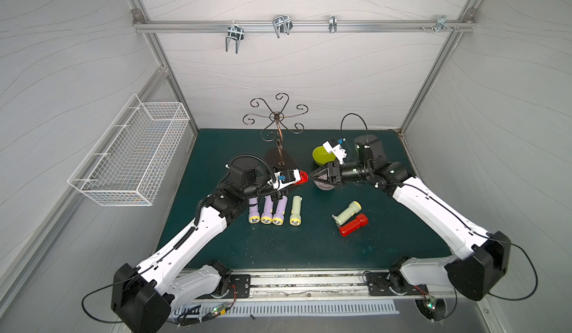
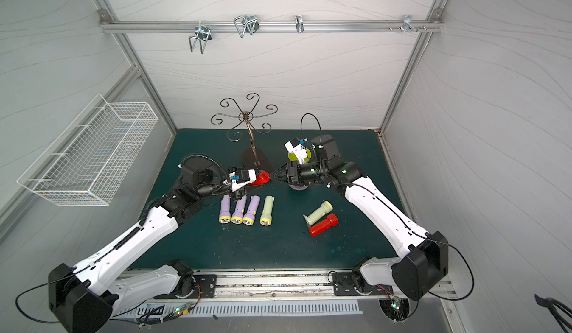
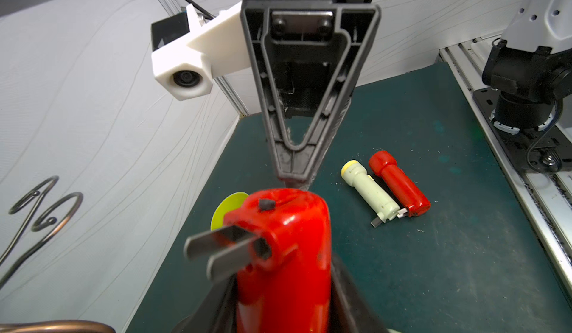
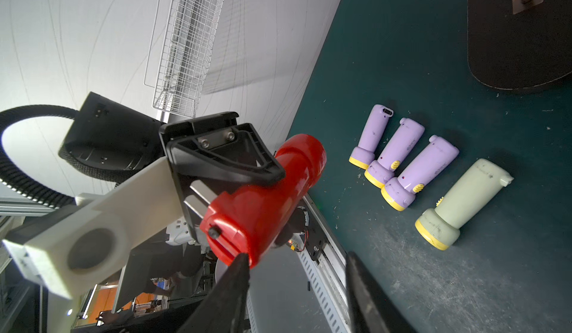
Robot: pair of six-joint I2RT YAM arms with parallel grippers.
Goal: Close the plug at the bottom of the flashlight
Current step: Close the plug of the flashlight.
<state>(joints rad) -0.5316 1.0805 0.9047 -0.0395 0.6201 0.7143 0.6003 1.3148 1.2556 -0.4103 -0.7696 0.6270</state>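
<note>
Left gripper is clamped on the flashlight around its mid-body, with a finger on each side in the left wrist view. The flashlight is in the air over the middle of the mat, between the two arms and off the surface. Right gripper has its jaws roughly half apart with nothing between them; one fingertip sits right at the rim of the bottom end, touching or just beside it, can't tell which. The long axis is about level and runs across the mat from the left arm to the right arm. The bottom end faces the right gripper, and the wide lens end is back past the left fingers. The plug is not closed: two metal blades stick out sideways off the bottom end, roughly square to the axis, seemingly toward the back wall.

Risks, as I judge them:
- The right fingertip is on the red casing, not on the blades, so a push here would load the body and could twist the flashlight or slide it back through the left grip.
- The casing looks smooth, so slip seems likely.
- A push off the hinge line could skid off the blades or catch one in the open jaws.
- If the grip is lost, the flashlight drops to the mat.
</note>
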